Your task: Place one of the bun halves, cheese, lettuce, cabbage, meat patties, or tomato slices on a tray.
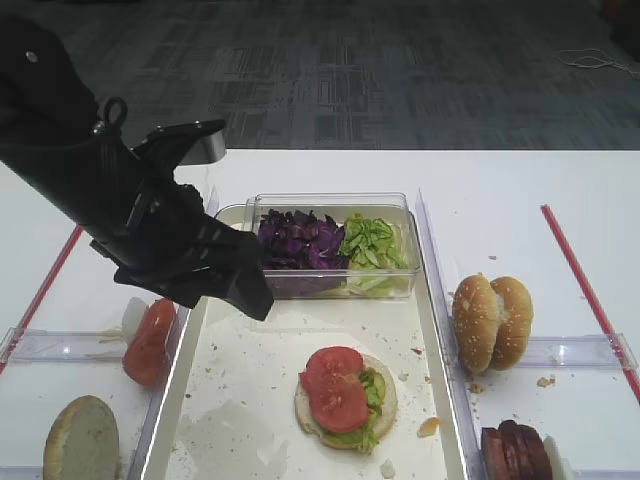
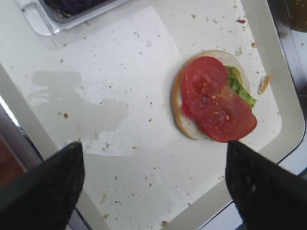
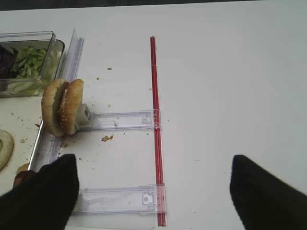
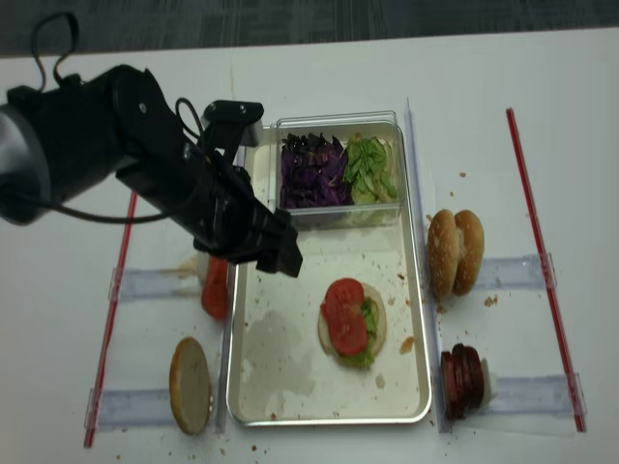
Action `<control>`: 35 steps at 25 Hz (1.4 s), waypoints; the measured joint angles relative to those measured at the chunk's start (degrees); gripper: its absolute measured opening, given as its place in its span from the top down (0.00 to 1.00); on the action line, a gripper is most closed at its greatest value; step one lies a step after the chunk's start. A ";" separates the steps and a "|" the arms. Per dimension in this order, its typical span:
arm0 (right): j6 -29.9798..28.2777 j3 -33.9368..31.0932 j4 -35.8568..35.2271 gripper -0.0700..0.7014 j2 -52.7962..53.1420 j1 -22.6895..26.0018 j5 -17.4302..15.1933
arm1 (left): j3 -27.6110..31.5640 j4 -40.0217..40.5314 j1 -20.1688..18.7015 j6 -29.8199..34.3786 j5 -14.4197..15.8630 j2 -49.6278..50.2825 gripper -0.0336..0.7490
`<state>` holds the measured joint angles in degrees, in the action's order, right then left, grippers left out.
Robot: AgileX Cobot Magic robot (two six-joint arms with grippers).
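Two tomato slices [image 1: 335,386] overlap on one bun half [image 1: 343,410] with a little lettuce [image 1: 372,389] at its right, all lying in the near right part of the tray [image 1: 255,400]. More tomato slices [image 1: 148,342] stand on edge just outside the tray's left rim, their number unclear. One cut bun half [image 1: 81,440] lies near the front left; two seeded halves [image 1: 492,322] stand together right of the tray. Meat patties [image 1: 516,452] stand stacked at the front right. One clear box [image 1: 334,245] at the tray's far end holds cabbage [image 1: 298,240] and lettuce side by side.

The left gripper [image 2: 153,179] hangs over the tray's bare left half, jaws wide, holding nothing. The right gripper [image 3: 153,184], also wide and empty, is over open table beside a red strip [image 3: 155,124].
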<state>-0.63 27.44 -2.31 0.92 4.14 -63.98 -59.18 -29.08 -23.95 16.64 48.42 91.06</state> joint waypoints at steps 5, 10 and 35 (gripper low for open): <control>-0.10 0.00 0.00 0.05 0.00 0.00 0.00 | 0.00 2.06 0.00 -1.71 0.00 -0.97 0.21; -0.10 0.00 0.00 0.05 0.00 0.00 0.00 | 0.00 14.06 0.13 -9.55 0.00 -0.97 0.21; -0.21 0.00 0.00 0.05 0.00 0.00 0.00 | 0.00 29.68 22.00 -19.48 4.71 -0.97 0.22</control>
<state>-0.84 27.44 -2.31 0.92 4.14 -63.98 -59.18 0.60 -1.96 -2.83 53.13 90.10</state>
